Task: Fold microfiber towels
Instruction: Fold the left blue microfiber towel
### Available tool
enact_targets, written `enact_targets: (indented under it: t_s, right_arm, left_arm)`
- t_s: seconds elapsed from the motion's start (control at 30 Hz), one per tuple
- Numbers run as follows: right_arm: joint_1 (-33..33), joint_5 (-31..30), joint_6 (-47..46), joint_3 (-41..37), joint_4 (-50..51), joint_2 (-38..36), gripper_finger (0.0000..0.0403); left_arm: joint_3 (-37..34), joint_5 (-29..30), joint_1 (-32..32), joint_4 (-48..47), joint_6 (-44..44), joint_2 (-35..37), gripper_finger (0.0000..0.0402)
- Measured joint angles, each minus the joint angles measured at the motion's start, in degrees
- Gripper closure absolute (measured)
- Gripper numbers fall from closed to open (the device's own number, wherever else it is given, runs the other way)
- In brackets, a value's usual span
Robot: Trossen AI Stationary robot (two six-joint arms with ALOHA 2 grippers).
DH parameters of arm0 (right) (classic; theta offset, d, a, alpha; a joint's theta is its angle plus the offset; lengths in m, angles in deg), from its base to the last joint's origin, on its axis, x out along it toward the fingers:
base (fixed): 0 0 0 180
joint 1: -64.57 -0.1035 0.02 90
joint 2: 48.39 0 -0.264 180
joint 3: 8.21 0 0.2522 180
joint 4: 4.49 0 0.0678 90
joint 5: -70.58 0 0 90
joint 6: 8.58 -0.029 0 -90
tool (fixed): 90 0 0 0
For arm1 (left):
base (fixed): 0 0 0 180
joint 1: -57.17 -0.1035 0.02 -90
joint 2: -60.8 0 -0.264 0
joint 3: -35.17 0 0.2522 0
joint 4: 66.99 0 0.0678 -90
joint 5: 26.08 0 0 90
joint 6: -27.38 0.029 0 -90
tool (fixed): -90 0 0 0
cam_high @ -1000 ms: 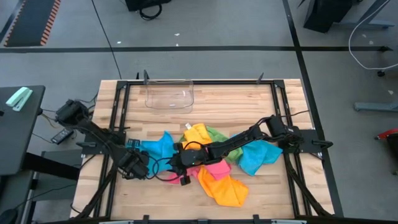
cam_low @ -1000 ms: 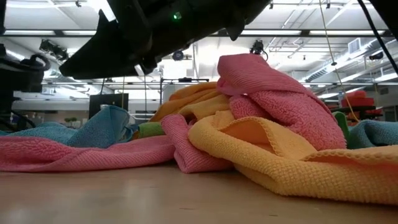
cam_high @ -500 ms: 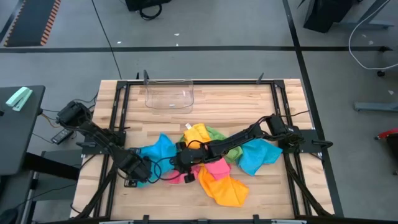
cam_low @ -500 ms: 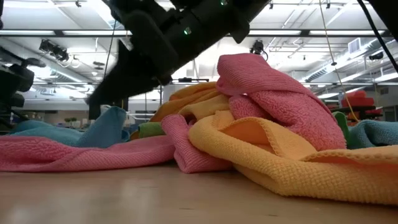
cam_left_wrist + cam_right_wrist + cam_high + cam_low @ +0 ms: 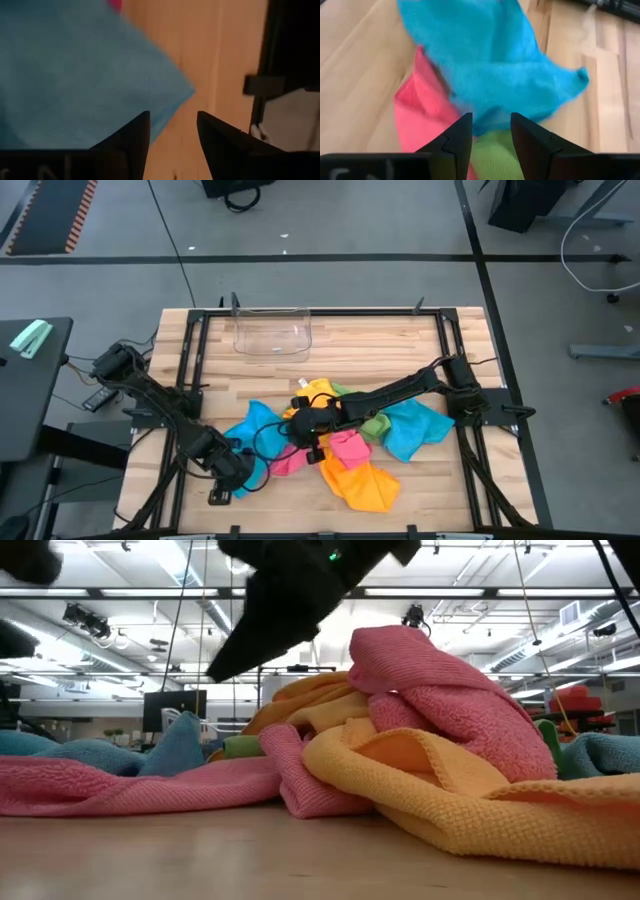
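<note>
Several microfiber towels lie in a loose heap mid-table: a blue one (image 5: 250,423) at the left, pink (image 5: 347,447), orange-yellow (image 5: 360,485), green (image 5: 375,425) and a second blue (image 5: 415,425). My left gripper (image 5: 235,468) hangs open above the near corner of the left blue towel (image 5: 75,65), which lies flat on the wood. My right gripper (image 5: 308,430) stands open above the heap. Its tips (image 5: 215,675) are clear of the blue towel's raised fold (image 5: 185,730). In its wrist view it looks across green cloth (image 5: 490,155) onto blue (image 5: 495,60).
A clear plastic bin (image 5: 272,335) stands at the table's far edge, left of the middle. Dark frame rails (image 5: 190,380) run along the table's left and right sides. Bare wood (image 5: 380,350) shows between bin and heap and along the near edge.
My left gripper has gone toward the table's near edge and risen, tipping to point more steeply down. My right gripper has drawn back toward the right, away from the blue towel's raised fold. The left blue towel has shifted a little toward the near edge; the other towels lie as before.
</note>
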Motion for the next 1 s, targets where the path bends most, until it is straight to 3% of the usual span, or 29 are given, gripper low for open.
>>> enact_targets:
  t_s: [0.2, 0.33, 0.73, 1.0]
  right_arm:
    - [-0.5, 0.3, 0.4, 0.0, 0.7, -1.3, 0.026]
    - [-1.3, 1.0, 0.4, 0.0, 2.1, -1.2, 0.026]
    - [-4.7, 1.1, 0.6, 0.0, 1.3, -1.1, 0.026]
    - [-5.0, 1.1, -0.3, -1.8, -0.9, -1.0, 0.026]
  left_arm:
    - [6.0, 10.0, 1.1, -6.7, 1.8, 0.0, 0.023]
    - [6.6, 13.6, 2.8, -9.5, 1.7, 0.0, 0.023]
    - [6.4, 14.8, 6.1, -21.4, 0.6, -0.3, 0.023]
    - [6.3, 13.2, 9.8, -22.2, 2.6, -6.5, 0.023]
